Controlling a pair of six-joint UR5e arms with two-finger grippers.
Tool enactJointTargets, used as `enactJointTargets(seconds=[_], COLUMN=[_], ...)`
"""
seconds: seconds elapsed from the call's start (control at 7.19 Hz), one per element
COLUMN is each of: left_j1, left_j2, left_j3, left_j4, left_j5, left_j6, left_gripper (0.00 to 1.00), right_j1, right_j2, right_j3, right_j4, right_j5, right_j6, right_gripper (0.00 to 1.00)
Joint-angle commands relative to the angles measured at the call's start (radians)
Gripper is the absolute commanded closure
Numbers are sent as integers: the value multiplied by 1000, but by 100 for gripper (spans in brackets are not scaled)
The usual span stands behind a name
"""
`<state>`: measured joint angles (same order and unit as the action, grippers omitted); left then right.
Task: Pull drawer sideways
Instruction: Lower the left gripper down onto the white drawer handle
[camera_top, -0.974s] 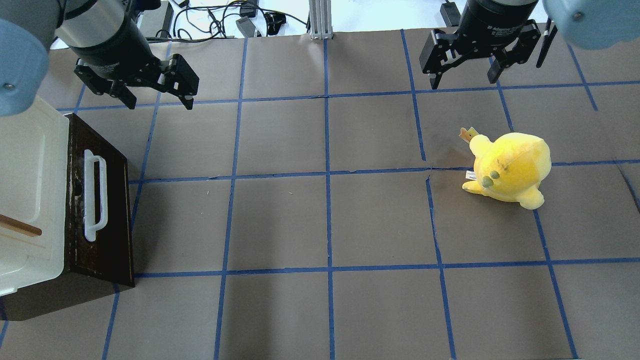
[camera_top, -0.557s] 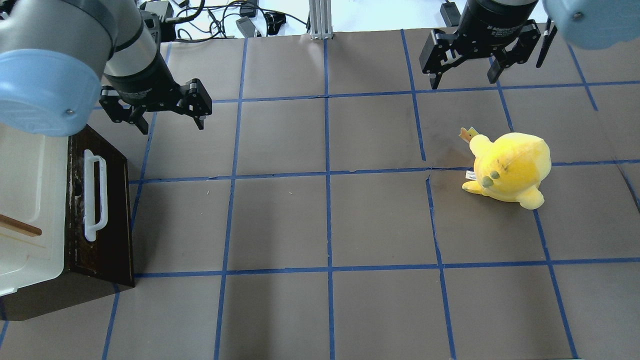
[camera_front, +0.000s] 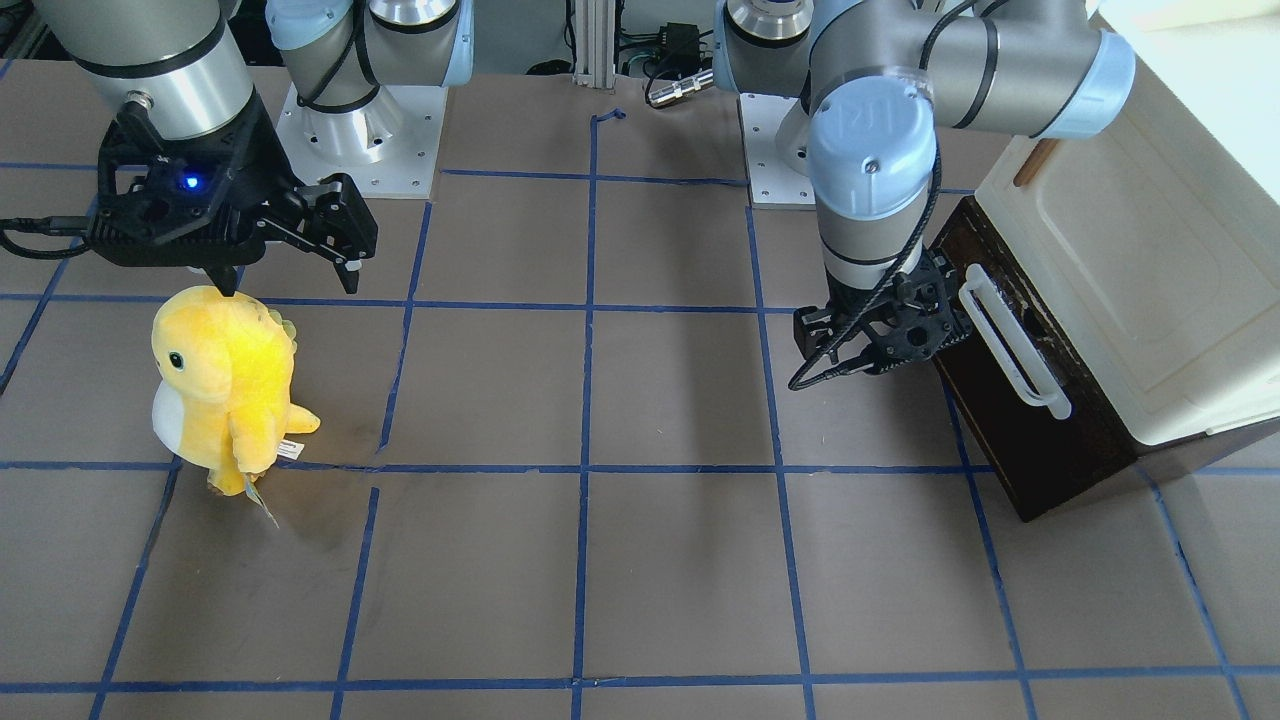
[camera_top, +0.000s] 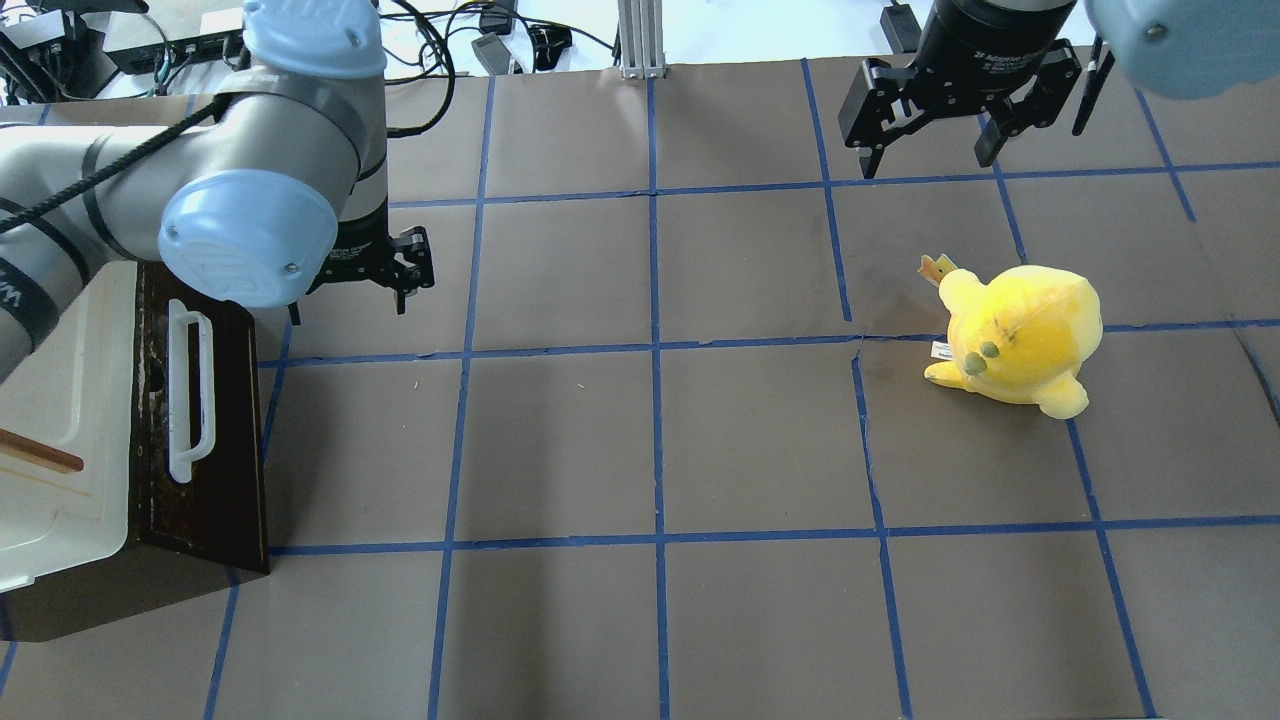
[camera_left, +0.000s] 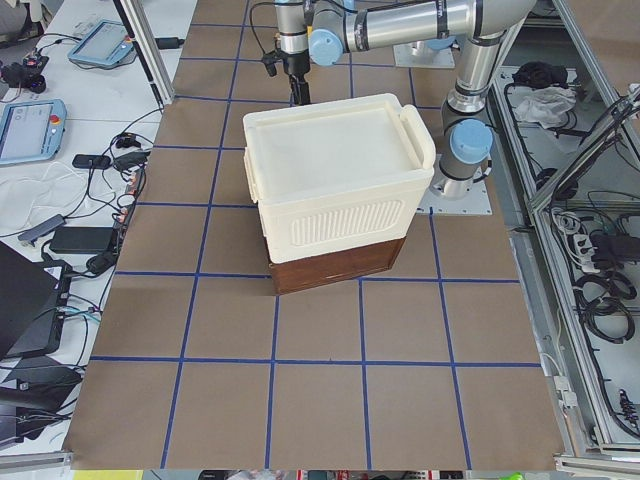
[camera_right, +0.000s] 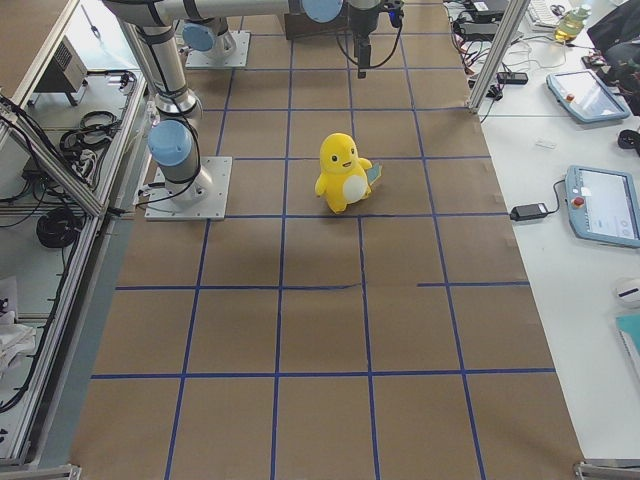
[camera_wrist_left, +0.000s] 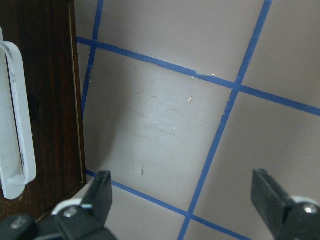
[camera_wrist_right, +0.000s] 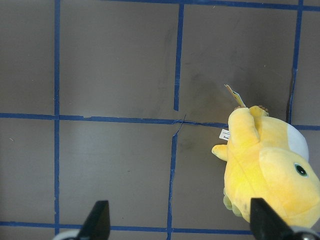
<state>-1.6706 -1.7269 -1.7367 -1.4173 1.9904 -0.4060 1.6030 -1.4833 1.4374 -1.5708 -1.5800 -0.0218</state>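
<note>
Left end of the brown paper-covered table with blue tape grid: a shallow dark brown wooden drawer is sitting under a cream plastic box. Its front is facing the middle of the table and is looking pushed in. A long white bar handle is running along the drawer front.

My left gripper is hanging out in front of that face, near one end of the handle, fingers pointing down at the table. I am keeping these jaws spread wide with only taped paper between them. In the left wrist view the dark front and the handle are lying along the left edge, and one finger is showing just beside the front's lower corner. I am not touching the handle. From the overhead view, my own wrist is hiding part of this gripper.

My right gripper is hanging at the other end, well apart from the drawer. Those jaws are spread too and are holding nothing. A yellow plush toy is standing on the table near it, apart from the fingers.
</note>
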Motion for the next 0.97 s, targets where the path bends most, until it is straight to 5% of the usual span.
enactJointTargets(seconds=[0.0,0.14,0.56,0.83], left_j1=[-24,-24,-24,12], left_j2=[-46,-65,-112,-135], left_j3=[-88,-118,-159,-161], left_j4=[-3,-3,-3,-3], left_j5=[243,386,538,547], left_j6=[10,6,1,9], left_gripper=[0,0,0,0], right_j1=[0,0,0,0], right_j2=[0,0,0,0], right_j3=[0,0,0,0], right_j4=[0,0,0,0], right_j5=[0,0,0,0], right_j6=[0,0,0,0], right_gripper=[0,0,0,0])
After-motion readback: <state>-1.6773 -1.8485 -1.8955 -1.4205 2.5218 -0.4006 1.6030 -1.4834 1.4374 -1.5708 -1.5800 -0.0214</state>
